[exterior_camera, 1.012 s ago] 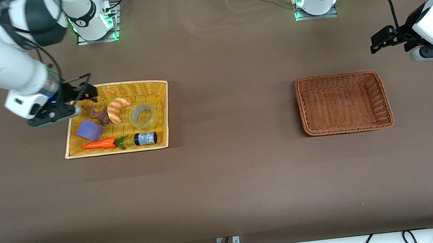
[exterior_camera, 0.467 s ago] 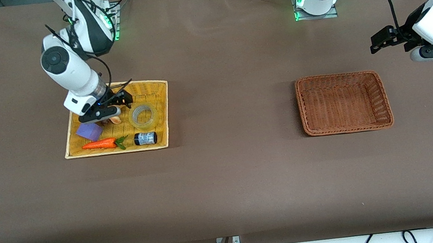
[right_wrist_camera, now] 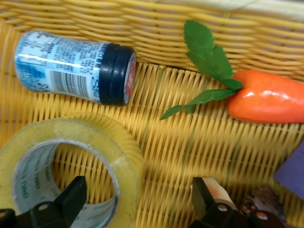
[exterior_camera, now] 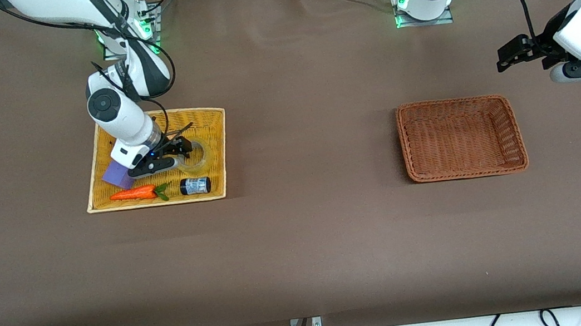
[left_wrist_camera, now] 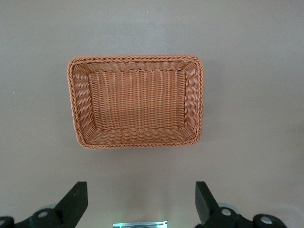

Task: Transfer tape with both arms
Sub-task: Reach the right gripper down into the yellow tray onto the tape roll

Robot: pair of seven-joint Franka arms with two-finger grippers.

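Observation:
The tape (exterior_camera: 201,157), a clear yellowish ring, lies flat in the yellow basket (exterior_camera: 215,139) toward the right arm's end of the table. My right gripper (exterior_camera: 184,147) is low in that basket, at the tape. In the right wrist view the right gripper (right_wrist_camera: 138,190) is open and straddles the wall of the tape (right_wrist_camera: 124,159). One finger (right_wrist_camera: 73,192) is inside the hole, the other outside over the weave. My left gripper (exterior_camera: 504,59) hangs open over bare table beside the brown basket (exterior_camera: 466,174). In the left wrist view the left gripper (left_wrist_camera: 141,192) is empty.
In the yellow basket lie a small dark bottle (exterior_camera: 195,185), a toy carrot (exterior_camera: 133,194) and a purple block (exterior_camera: 114,176), all nearer the front camera than the tape. The bottle (right_wrist_camera: 71,66) and carrot (right_wrist_camera: 268,97) lie close by. The brown basket (left_wrist_camera: 137,58) holds nothing.
The right arm swung from the yellow basket's outer edge across the basket and came down onto the tape. The left arm has not moved.

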